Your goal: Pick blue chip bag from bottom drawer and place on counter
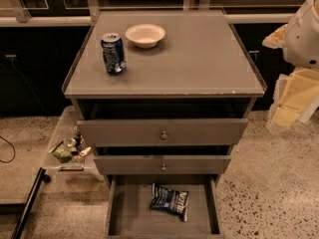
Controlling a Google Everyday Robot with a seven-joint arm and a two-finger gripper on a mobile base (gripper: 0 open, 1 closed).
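Off beside the cabinet's right flank, higher than the counter, my gripper (294, 101) is hanging clear of everything. It is standing fully open, and it is plainly not holding the bag. Well below it and away to its left, the blue chip bag (170, 201) is lying flat and slightly askew on the floor of the bottom drawer (122, 215), about mid-width and tucked close under the front of the middle drawer (199, 164). That overhang is worrying me most. The middle drawer and the top drawer (114, 132) are both jutting out above the bag, so a steep descent is risking a knock of my wrist against their fronts, and a lift straight up is risking the bag snagging on the lip above it. The bag is also sitting flat against the wood, so I am expecting a shallow pinch to catch only a crinkled edge and let it slip, while pressing too deep is likely to scrape the drawer floor. Up on the counter (209, 59), the soda can (113, 53) and the white bowl (145, 35) are standing on the side far from my gripper. A wide swing could tip the can, so I am favouring the bare near side, though not so close to the front edge that the bag slides off.
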